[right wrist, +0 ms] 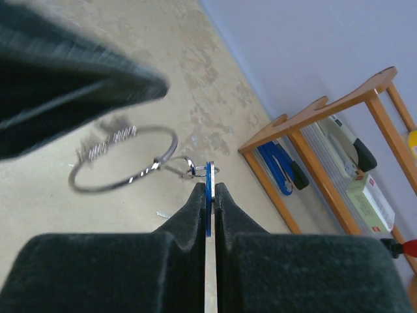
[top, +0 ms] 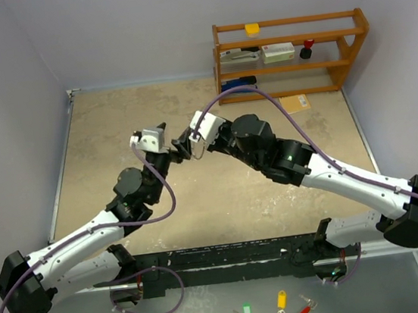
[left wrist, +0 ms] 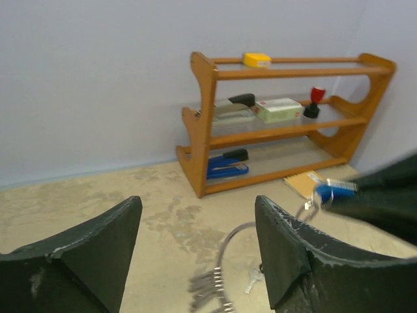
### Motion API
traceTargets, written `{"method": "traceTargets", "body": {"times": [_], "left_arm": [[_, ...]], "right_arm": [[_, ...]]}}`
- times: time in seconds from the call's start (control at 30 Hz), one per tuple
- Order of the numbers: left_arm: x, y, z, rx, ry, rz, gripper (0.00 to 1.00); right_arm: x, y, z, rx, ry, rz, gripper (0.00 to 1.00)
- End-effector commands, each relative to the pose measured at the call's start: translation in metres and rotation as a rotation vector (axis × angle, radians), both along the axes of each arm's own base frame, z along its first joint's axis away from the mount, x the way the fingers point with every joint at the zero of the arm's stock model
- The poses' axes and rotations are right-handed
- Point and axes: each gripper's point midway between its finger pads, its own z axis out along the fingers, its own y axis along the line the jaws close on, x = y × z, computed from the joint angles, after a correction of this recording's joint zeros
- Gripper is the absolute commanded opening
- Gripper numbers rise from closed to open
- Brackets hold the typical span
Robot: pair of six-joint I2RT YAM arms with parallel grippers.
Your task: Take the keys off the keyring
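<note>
Our right hand [right wrist: 210, 195] clamps the blue-headed key [right wrist: 209, 175], not yet off the keyring [right wrist: 144, 173]; no other keys crowd it, left hand [left wrist: 197, 210] apart.

Three cameras watching
One is looking down from high up. Two are riding the wrists, close in, both seeing the shelf [left wrist: 287, 131] and keyring [right wrist: 139, 177].

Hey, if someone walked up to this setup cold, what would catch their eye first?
Right in the middle of the scene, the right fingers pinch a blue key, with the keyring hanging from it, and the left fingers stand open alongside. Next comes the wooden shelf in the far right corner.
</note>
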Motion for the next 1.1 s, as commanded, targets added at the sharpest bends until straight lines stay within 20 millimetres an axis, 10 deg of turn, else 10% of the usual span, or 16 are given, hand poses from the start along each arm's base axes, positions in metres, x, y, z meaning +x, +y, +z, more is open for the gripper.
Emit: {"method": "traceTargets", "body": {"times": [0.0, 0.53, 1.07], "left_arm": [[-0.029, -0.004, 0.036, -0.150, -0.214, -0.146, 0.69], [-0.018, -0.005, 0.023, -0.421, -0.161, -0.139, 0.69], [-0.032, -0.052, 0.007, -0.284, -0.168, -0.356, 0.62]], "right_arm": [[0.003, -0.011, 0.044, 0.105, -0.103, -0.052, 0.00], [0.000, -0.005, 0.043, 0.163, -0.097, -0.038, 0.00], [0.002, 0.003, 0.043, 0.199, -0.112, -0.043, 0.00]]}}
